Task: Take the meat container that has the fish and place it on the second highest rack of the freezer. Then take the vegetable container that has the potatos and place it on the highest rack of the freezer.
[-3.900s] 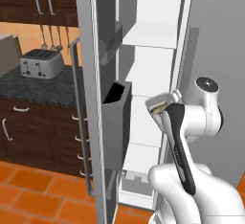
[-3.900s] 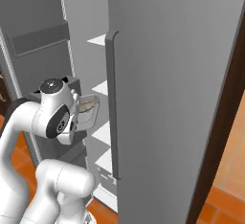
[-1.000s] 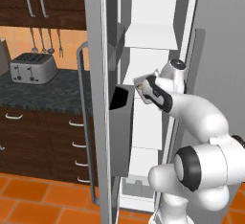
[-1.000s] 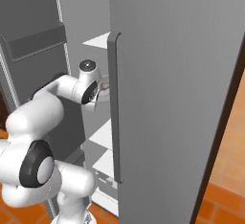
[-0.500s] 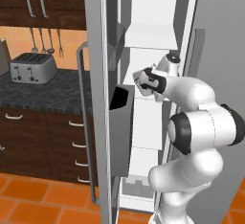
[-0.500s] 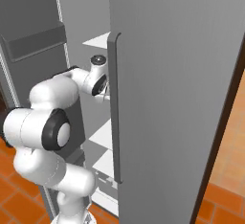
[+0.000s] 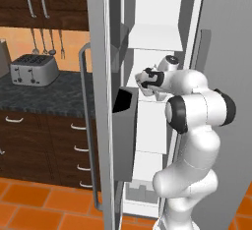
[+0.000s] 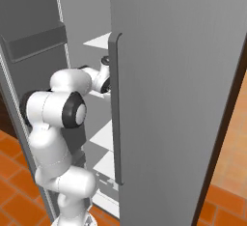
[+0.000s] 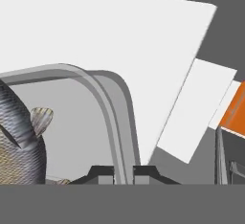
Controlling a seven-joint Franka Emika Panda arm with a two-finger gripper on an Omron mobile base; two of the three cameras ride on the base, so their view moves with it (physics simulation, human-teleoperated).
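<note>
Item, freezer (image 7: 224,101): tall grey-silver appliance, left door swung open with a dark door bin (image 7: 125,130) on its inner face, white interior showing a stack of thin white shelves; long vertical bar handle (image 8: 116,109) on the closed right door in the right base view. Item, highest rack (image 7: 150,37): uppermost white shelf panel, bare where visible. Item, second highest rack (image 7: 150,107): white shelf just below, at the level of the robot's hand; in the hand view a broad white shelf surface (image 9: 119,41) lies directly beneath and beyond the container, though whether the container touches it cannot be told. Item, gripper (image 9: 123,170): reached into the freezer between door bin and right door, the white arm (image 7: 197,111) bent up from the base; the jaws stand narrow, pinched on the rim of the meat container (image 9: 103,117), one dark fingertip on each side of the wall. Item, meat container: translucent grey tub with rounded corner, held at the second shelf from the top. Item, fish (image 9: 19,141): grey-scaled body with a pale fin, lying inside the tub at the left of the hand view. Surroundings: dark wood cabinets (image 7: 49,145), dark speckled counter (image 7: 44,94) bearing a silver toaster (image 7: 32,70), utensils hanging above it, orange tile floor (image 7: 34,204).
</note>
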